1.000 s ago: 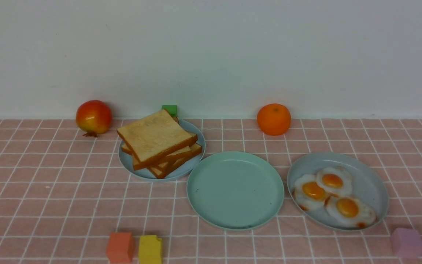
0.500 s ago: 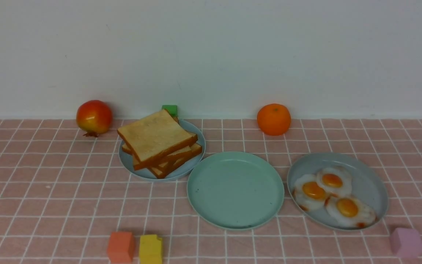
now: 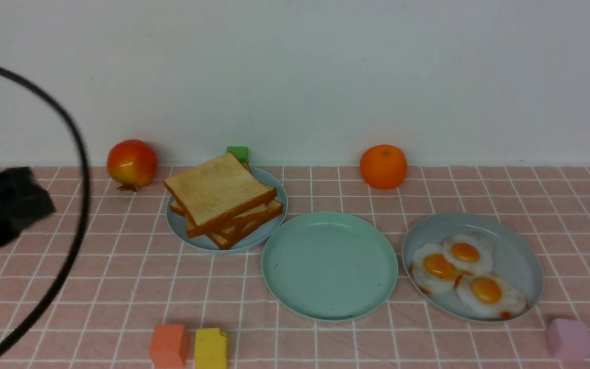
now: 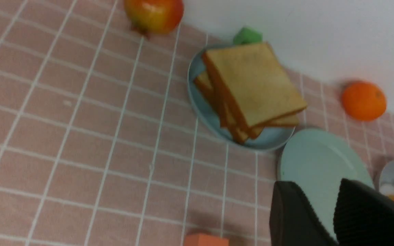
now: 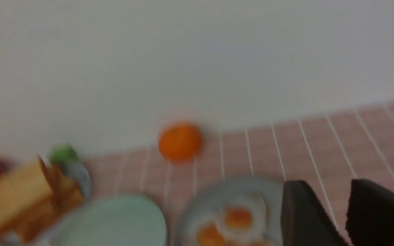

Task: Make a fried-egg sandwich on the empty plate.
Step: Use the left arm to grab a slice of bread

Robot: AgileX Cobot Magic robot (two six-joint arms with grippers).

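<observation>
Plate (image 3: 329, 266) lies flat, seemingly round, rim upward.

Round mint-green plastic plate (image 3: 329, 266): smooth, matt.
Pink checked tablecloth (image 3: 121, 279): soft matt cloth.
Square golden toast slices (image 3: 218, 190): dull, finely pitted.

Left arm (image 3: 0, 210): black, blocky housing, seen at the front view's left edge; surface detail too blurred to read.

Cable (image 3: 85, 195): thin, black, curved in one long arc beside the housing.

Left gripper (image 4: 320, 194): two black fingers (image 4: 292, 215), broad and tapering toward rounded tips; one face smooth and matt, the other finely ribbed.

Right gripper (image 5: 325, 194): same black pair, one face smooth, one ribbed; outlines softened by blur.
</observation>
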